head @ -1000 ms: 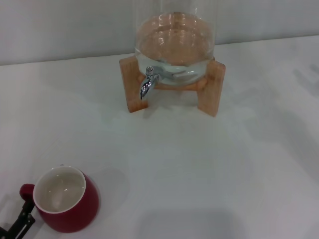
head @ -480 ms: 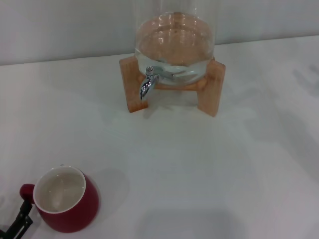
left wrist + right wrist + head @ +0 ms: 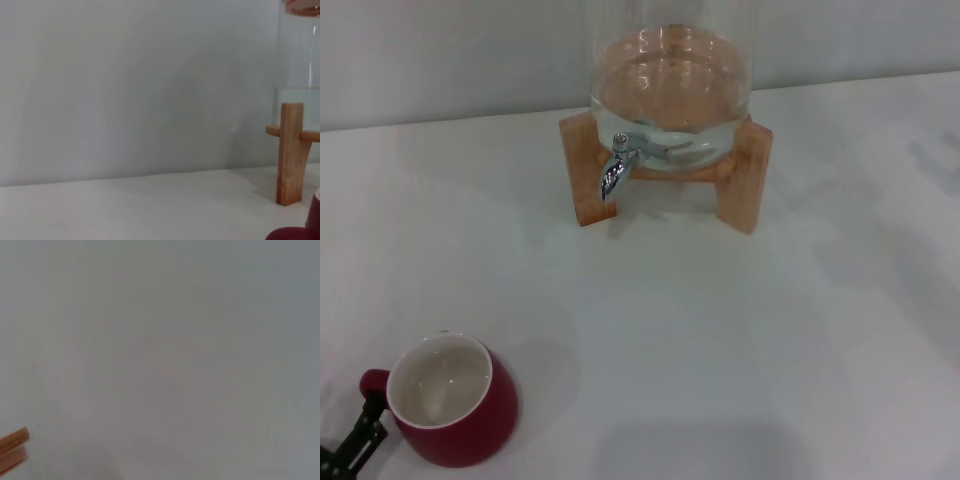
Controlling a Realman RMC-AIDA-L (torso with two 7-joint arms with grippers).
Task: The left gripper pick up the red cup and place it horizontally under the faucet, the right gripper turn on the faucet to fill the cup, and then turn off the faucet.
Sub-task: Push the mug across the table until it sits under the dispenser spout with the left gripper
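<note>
The red cup (image 3: 455, 415) stands upright on the white table at the near left, cream inside showing, its small handle pointing left. Only a black end of my left gripper (image 3: 362, 432) shows at the bottom left corner of the head view, right beside the cup's handle. A sliver of the cup also shows in the left wrist view (image 3: 299, 233). The chrome faucet (image 3: 614, 168) hangs spout down at the front of the glass jar (image 3: 670, 90), far from the cup. My right gripper is out of view.
The jar sits on a wooden stand (image 3: 748, 180) at the back middle of the table; one stand leg shows in the left wrist view (image 3: 291, 150). A wooden corner (image 3: 12, 450) shows in the right wrist view. A grey wall runs behind.
The black end of my left gripper has slid slightly down and left along the cup's handle. The cup and faucet have not moved.
</note>
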